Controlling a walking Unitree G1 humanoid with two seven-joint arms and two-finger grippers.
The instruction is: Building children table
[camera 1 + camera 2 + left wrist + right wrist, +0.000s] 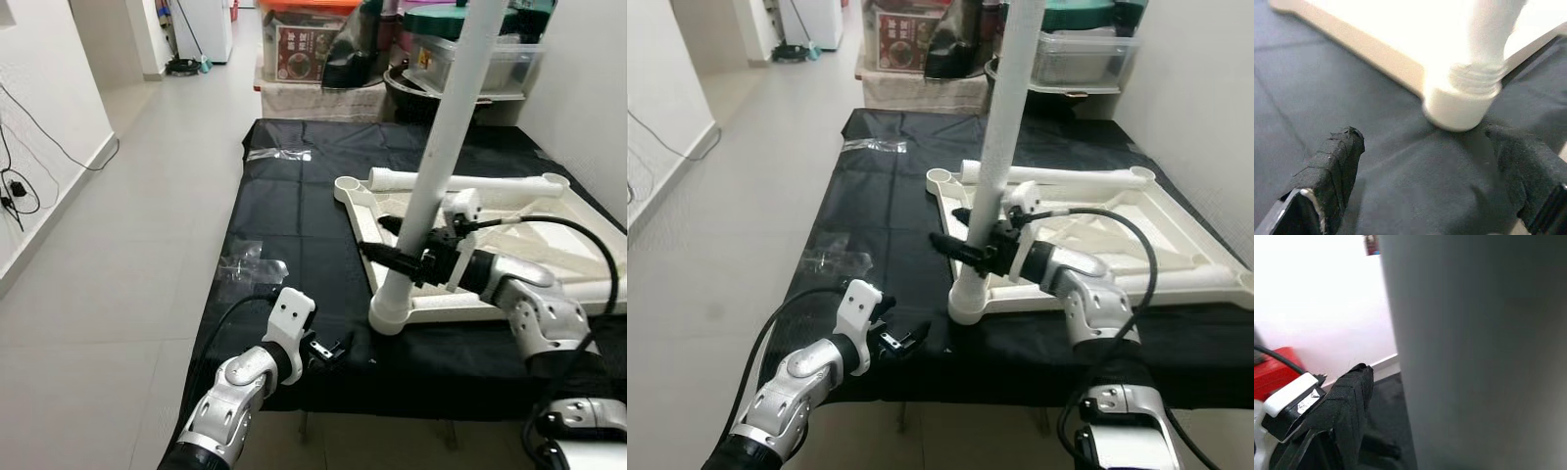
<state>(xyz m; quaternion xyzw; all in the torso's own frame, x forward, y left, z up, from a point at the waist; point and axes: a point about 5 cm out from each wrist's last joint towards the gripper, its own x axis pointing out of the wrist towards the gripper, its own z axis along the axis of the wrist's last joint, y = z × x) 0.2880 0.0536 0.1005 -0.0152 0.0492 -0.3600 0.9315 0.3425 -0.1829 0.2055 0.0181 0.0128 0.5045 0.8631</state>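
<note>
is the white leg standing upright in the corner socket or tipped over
Upright, leaning slightly. The white leg rises from the corner socket of the upturned tabletop, with the right gripper open around it. Whether it is fully screwed in: cannot tell.

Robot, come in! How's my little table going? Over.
Right gripper open around the upright white leg, seated in the upturned tabletop's near corner. Left gripper open, empty, low over the black sheet. Nothing blocking.
</note>
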